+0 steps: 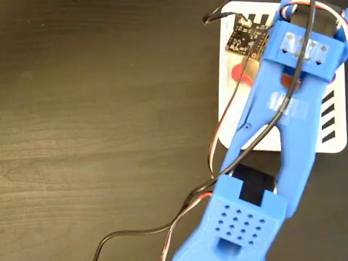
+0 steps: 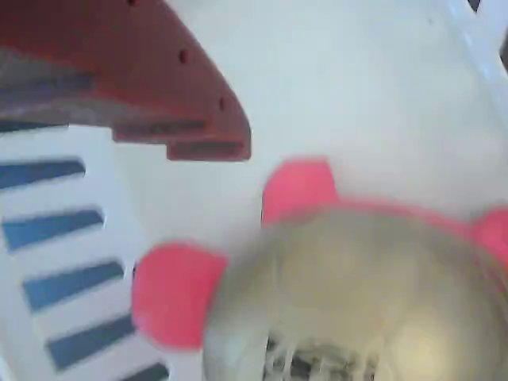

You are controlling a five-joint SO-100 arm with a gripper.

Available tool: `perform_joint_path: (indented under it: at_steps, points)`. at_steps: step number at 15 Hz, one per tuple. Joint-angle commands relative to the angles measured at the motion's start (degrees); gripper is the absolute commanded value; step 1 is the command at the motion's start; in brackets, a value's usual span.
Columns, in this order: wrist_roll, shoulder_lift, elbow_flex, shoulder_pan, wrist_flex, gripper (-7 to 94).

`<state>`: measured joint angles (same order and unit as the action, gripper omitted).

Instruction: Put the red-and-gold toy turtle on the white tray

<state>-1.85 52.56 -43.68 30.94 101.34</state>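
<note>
The red-and-gold toy turtle (image 2: 349, 294) fills the lower right of the wrist view, very close and blurred, with its gold shell up, its coral head (image 2: 171, 294) to the left and one foot (image 2: 298, 186) above. It lies on the white tray (image 2: 357, 87). One red finger (image 2: 182, 103) of my gripper stands at the upper left, apart from the turtle with bare tray between them; the other finger is out of frame. In the fixed view, only a red bit and a sliver of the gold shell of the turtle (image 1: 241, 73) show beside the blue arm (image 1: 293, 109), which covers the gripper over the tray (image 1: 231, 117).
Black diagonal stripes run along the tray's right edge (image 1: 329, 114) and top edge (image 1: 255, 17). The dark wooden table (image 1: 98, 119) spreads to the left of the tray. Black and red cables (image 1: 179, 217) trail from the arm across the table.
</note>
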Motion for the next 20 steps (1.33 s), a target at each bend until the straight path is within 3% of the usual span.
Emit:
perform_joint_path:
  at_steps: [1,3,4,8,13,18,20]
  points:
    - [-0.8,4.6,-1.4,0.4,-1.6,57]
    - [-2.3,8.7,-4.2,0.4,-5.0,14]
    - [-4.0,10.5,-5.0,0.4,-6.3,0]
    - [-6.7,20.2,-7.5,-2.8,-11.1,0]
    - [-5.7,49.5,-30.8,-20.5,-30.9,0]
    - [-6.2,79.5,-73.5,-38.5,-52.9,0]
    - [-2.7,94.4,-96.2,-40.6,-60.5,0]
